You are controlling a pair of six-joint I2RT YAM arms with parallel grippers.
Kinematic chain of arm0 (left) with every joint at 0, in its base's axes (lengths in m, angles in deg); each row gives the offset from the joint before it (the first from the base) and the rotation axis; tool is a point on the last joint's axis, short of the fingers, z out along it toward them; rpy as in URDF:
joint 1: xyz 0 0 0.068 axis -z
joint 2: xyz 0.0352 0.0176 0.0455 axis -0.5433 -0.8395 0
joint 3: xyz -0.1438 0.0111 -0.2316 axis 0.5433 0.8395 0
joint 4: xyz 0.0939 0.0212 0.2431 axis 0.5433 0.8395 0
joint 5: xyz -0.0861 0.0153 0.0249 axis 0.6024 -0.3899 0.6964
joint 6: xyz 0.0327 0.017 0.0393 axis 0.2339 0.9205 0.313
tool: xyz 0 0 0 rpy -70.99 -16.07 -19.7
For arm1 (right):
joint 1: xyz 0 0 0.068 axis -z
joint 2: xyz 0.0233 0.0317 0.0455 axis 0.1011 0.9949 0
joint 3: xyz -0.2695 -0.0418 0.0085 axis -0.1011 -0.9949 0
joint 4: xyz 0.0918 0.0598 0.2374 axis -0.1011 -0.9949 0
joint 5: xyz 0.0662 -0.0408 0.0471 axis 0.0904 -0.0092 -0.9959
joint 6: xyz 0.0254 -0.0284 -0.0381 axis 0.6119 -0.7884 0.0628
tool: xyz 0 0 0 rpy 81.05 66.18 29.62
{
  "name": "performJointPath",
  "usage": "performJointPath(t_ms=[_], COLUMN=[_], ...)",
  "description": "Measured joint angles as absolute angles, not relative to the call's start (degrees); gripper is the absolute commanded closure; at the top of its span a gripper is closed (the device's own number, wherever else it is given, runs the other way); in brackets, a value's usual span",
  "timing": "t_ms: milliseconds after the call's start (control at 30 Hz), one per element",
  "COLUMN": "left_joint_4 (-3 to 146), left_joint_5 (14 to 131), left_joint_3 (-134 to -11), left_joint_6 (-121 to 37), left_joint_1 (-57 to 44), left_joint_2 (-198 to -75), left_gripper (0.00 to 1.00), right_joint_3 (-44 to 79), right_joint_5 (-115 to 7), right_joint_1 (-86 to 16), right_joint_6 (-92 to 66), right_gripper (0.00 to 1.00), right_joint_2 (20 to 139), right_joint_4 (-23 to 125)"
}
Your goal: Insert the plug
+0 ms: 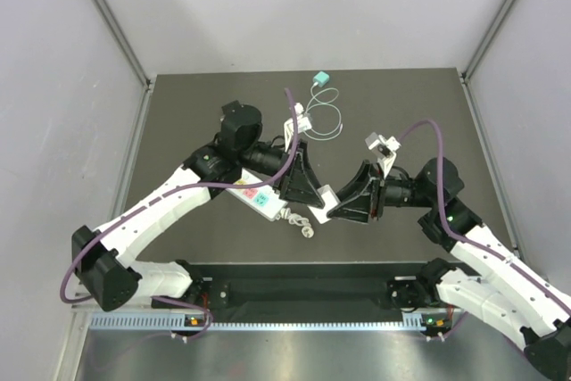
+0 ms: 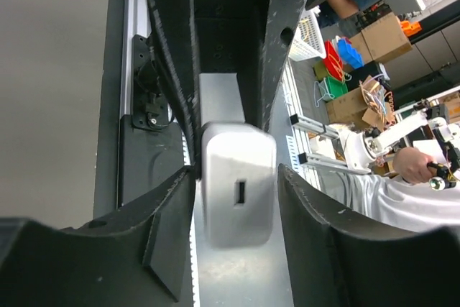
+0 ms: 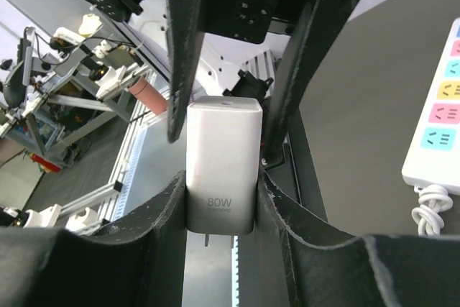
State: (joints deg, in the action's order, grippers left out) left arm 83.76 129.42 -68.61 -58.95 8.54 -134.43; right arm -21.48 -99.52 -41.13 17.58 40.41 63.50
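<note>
My right gripper (image 1: pixel 337 205) is shut on a white 80W charger plug (image 3: pixel 223 156) and holds it in the air above the table's middle. The plug's two prongs point back toward the right wrist. My left gripper (image 1: pixel 308 194) is open and straddles the plug's far end. The left wrist view shows that end, with a small port, on the plug (image 2: pixel 237 199) between the spread left fingers, with a gap on the right side. The white power strip (image 1: pixel 259 201) with coloured sockets lies on the dark mat under the left arm. It also shows in the right wrist view (image 3: pixel 438 131).
The strip's coiled white cord (image 1: pixel 299 220) lies at its near end. A teal adapter (image 1: pixel 321 78) with a looped white cable (image 1: pixel 326 118) lies at the back of the mat. Grey walls enclose the table on three sides.
</note>
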Motion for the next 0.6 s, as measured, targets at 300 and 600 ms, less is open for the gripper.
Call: performJointPath(t_ms=[300,600], left_joint_4=[85.7,92.6], left_joint_5=[126.8,118.5], left_joint_3=[-68.5,-67.1], left_joint_6=[-56.7,-46.7], left_joint_1=[9.1,8.6], left_joint_2=[-135.3,-131.9], left_gripper=[1.0,1.0], right_joint_3=[-21.0,-17.0], right_joint_5=[-99.4,-92.5], right_joint_1=[-41.3,-41.4], right_joint_6=[16.3,11.1], right_gripper=[0.9,0.04], right_joint_2=[43.8,43.5], right_joint_4=[61.2,51.3])
